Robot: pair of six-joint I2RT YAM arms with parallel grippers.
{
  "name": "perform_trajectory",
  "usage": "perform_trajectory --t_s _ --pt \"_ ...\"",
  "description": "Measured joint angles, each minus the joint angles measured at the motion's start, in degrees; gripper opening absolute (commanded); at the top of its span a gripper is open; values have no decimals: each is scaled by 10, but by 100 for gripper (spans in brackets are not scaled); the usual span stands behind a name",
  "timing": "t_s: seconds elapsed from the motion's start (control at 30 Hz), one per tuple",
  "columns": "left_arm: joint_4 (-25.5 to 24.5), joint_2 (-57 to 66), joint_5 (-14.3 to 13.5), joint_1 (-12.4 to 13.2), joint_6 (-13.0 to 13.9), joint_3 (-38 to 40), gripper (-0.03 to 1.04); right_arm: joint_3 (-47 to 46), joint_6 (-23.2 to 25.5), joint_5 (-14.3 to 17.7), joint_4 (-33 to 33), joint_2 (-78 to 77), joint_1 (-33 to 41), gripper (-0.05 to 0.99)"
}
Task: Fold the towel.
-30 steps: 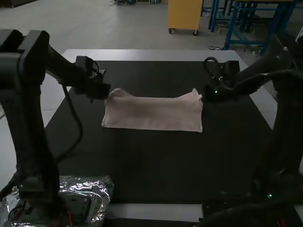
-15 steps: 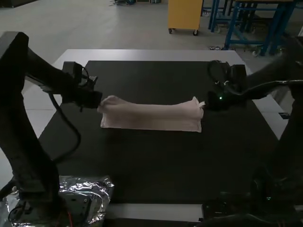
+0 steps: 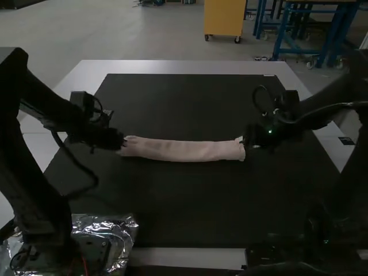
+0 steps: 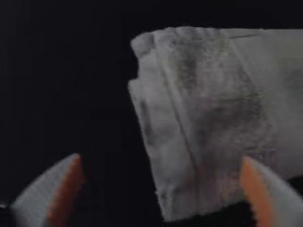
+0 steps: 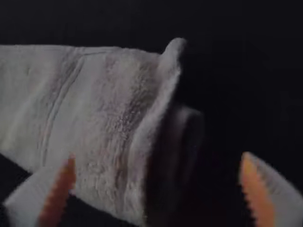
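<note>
High view has the towel (image 3: 184, 150) mid-frame, a narrow folded strip, long axis running left to right between left gripper (image 3: 123, 142) and right gripper (image 3: 244, 142), each spread wide by its near end, gripping nothing, so a fold could start from either

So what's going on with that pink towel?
A robot is folding the towel. It's a long, narrow strip on the black mat now. The left claw is at one end and the right claw is at the other. Both claws are open, so neither is pinching the towel.
</note>
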Motion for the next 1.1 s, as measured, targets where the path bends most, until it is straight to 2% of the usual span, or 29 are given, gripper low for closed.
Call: perform_trajectory --t_s 0.23,0.83,0.9,0.97,1.0,1.03,1.07,1.1 --pt "24 -34 -3 24 -6 20 97 0 1 24 7 -30 2 90" --pt "25 -37 -3 25 -34 39 97 0 1 63 70 72 48 87" --pt "24 -37 -3 25 -34 39 97 0 1 66 76 83 50 79" --pt "24 -37 -3 25 -34 39 97 0 -1 74 83 88 52 61" --pt "24 -37 -3 25 -34 39 97 0 -1 73 87 89 52 42" --pt "24 -37 -3 25 -34 39 97 0 -1 71 91 93 55 17" --pt "24 -37 -3 25 -34 39 97 0 0 67 92 97 58 -4" --pt "24 -37 -3 25 -34 39 97 0 -2 68 96 102 61 -2"
